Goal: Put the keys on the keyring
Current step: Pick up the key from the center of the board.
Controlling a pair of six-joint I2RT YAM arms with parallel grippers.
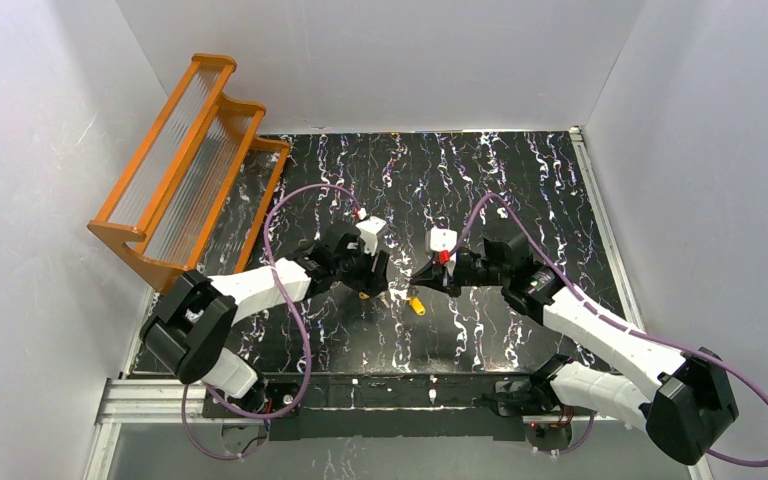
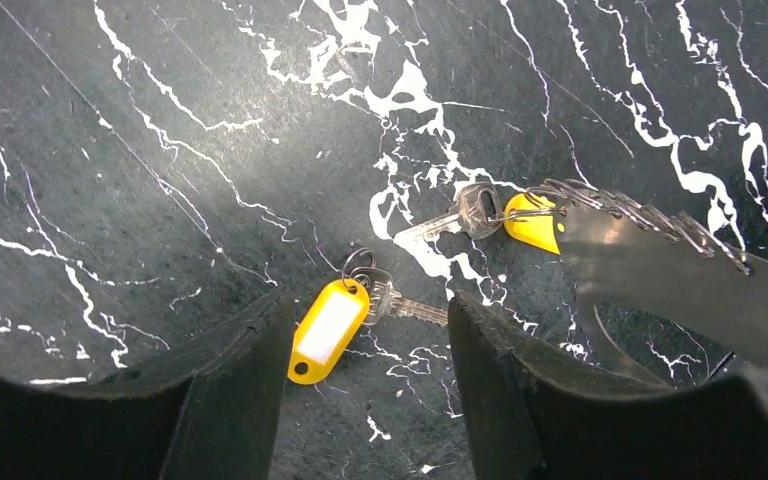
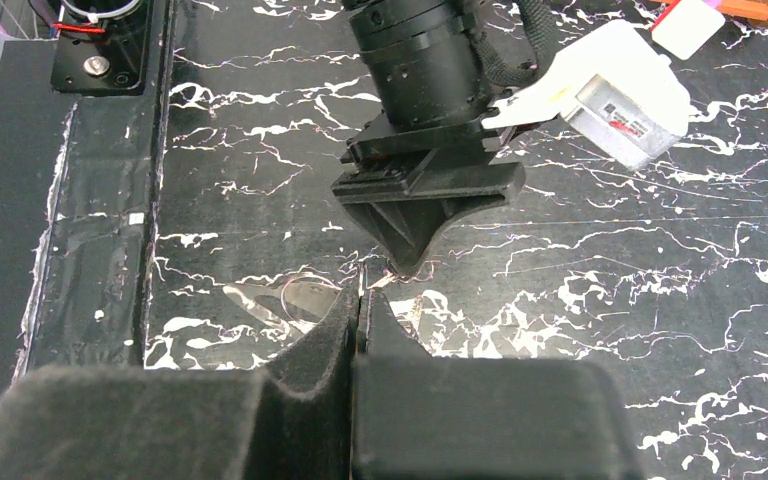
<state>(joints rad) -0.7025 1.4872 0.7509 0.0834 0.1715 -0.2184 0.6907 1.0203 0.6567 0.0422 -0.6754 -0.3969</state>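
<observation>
One key (image 2: 328,326) with a yellow tag head and a silver blade lies on the black marbled table, between the open fingers of my left gripper (image 2: 368,297), which hovers just above it. A second key (image 2: 532,222) with a yellow head lies a little farther on, at the end of the whitish-grey keyring band (image 2: 660,268). My right gripper (image 3: 360,296) is shut, its tips pinching the band; the keyring's loop (image 3: 295,300) shows just left of its fingers. In the top view both grippers (image 1: 378,275) (image 1: 418,281) face each other a little apart mid-table, above a yellow key (image 1: 417,306).
An orange rack (image 1: 185,165) with ribbed clear shelves leans at the back left corner. White walls close in the table on three sides. The arm bases and a metal rail (image 1: 160,395) run along the near edge.
</observation>
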